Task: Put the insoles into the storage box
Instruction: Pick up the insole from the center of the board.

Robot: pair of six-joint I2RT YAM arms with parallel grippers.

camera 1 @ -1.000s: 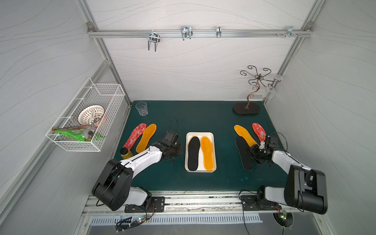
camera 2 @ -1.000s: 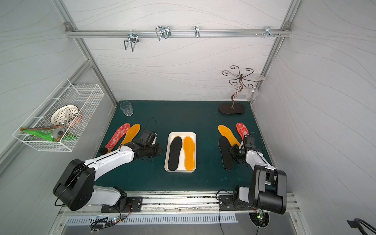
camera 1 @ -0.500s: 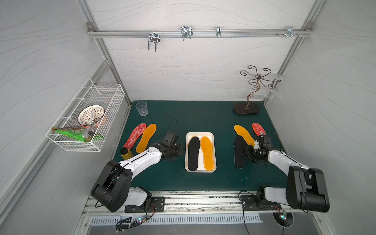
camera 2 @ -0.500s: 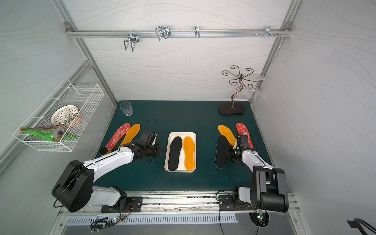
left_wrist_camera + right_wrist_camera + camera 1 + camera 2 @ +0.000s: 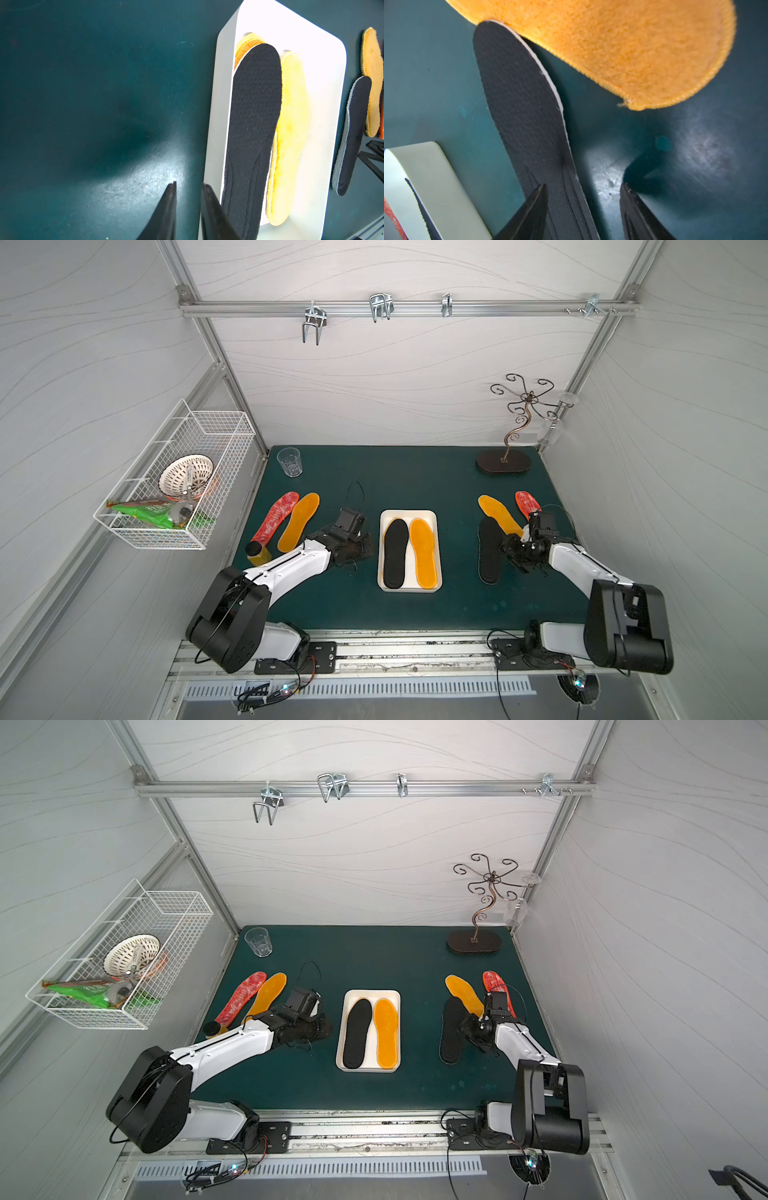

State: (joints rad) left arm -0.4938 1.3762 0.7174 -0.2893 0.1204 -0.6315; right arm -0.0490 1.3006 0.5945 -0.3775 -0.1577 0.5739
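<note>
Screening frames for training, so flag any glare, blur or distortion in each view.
Left wrist view: the storage box and yellow insole are blown out, with glare on the mat. Right wrist view: the orange insole looks soft, with sheen on the mat. In both top views: even light, frame posts splayed by the wide angle.
</note>
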